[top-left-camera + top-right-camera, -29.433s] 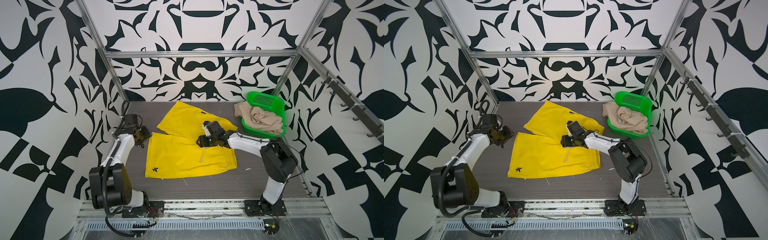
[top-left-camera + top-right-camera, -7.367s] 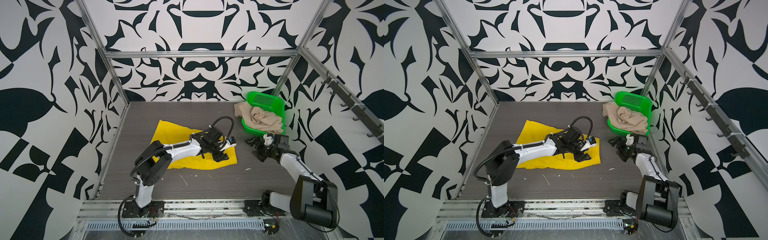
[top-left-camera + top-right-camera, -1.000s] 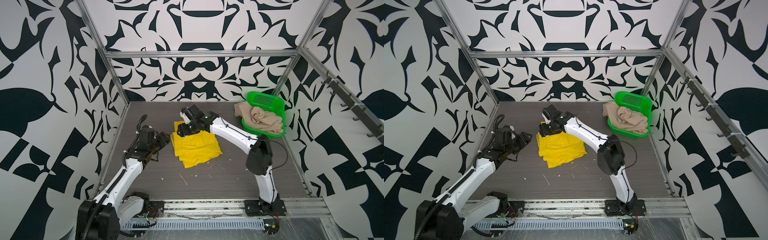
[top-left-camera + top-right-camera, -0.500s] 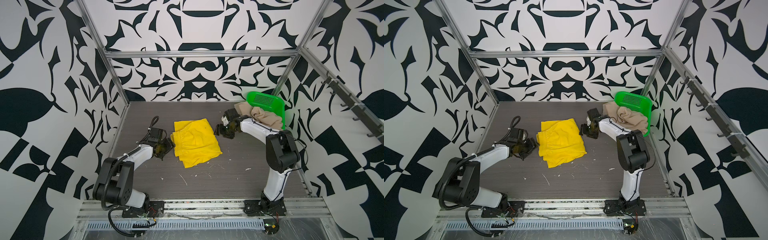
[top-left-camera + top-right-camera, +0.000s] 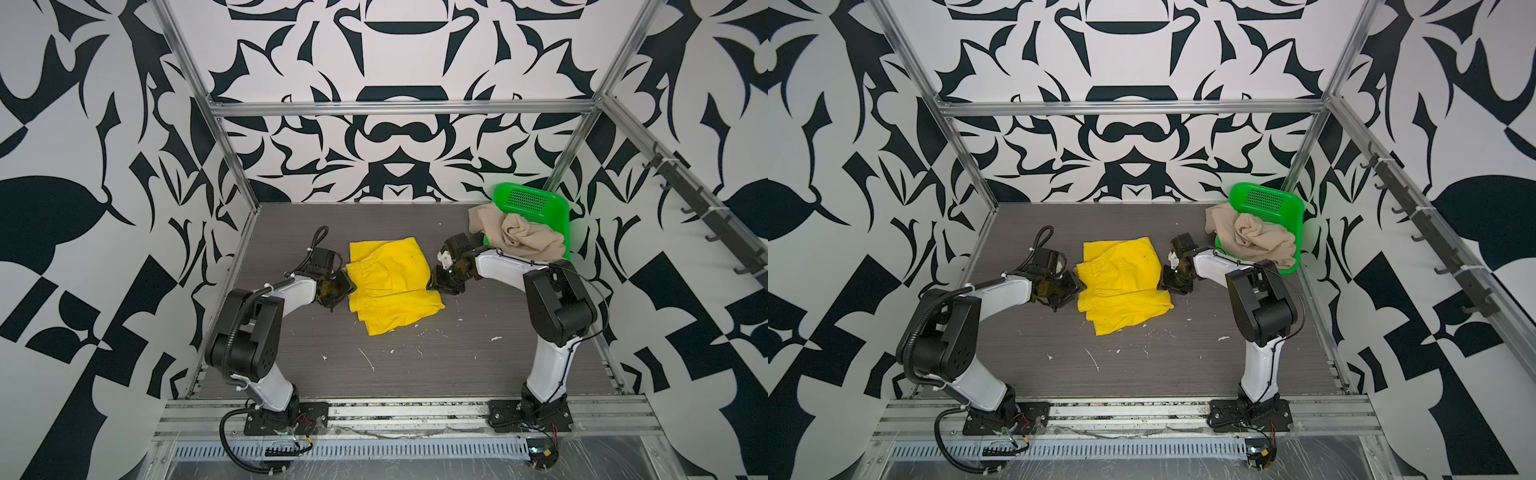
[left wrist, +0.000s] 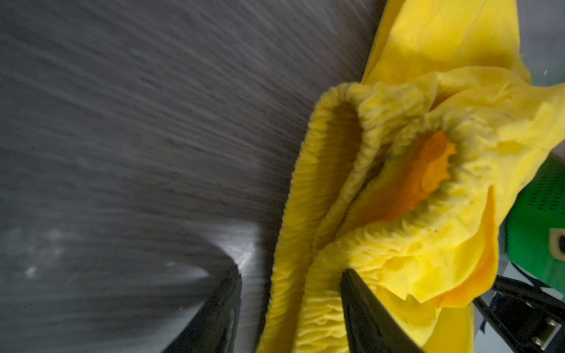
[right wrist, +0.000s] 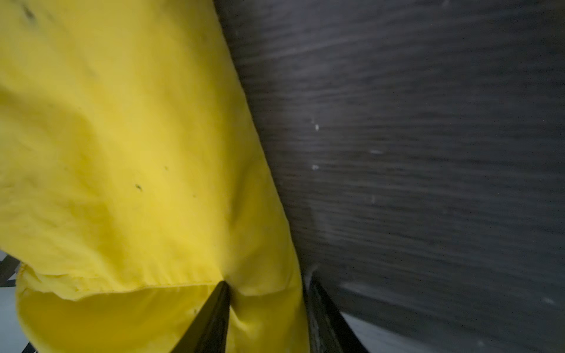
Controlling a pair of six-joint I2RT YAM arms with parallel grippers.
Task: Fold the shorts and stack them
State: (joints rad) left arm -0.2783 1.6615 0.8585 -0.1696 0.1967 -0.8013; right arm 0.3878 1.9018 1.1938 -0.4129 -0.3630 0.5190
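Dark wood-grain tabletop (image 5: 457, 365) flecked with white scraps. Yellow shorts (image 5: 390, 282), folded into a compact stack, lie near the middle of the tabletop in both top views, gathered waistband towards the left edge. Green basket (image 5: 528, 199) stands tipped at the far right corner. Beige shorts (image 5: 523, 241) are heaped in the basket, spilling over its rim towards the tabletop's middle. Left gripper (image 5: 343, 286), low at the waistband: jaws (image 6: 290, 272) partly open astride the gathered edge, one finger just clear of the cloth. Right gripper (image 5: 434, 284), low at the opposite edge: jaws (image 7: 266, 281) partly open astride the edge of the yellow shorts, whose cloth puckers against one finger
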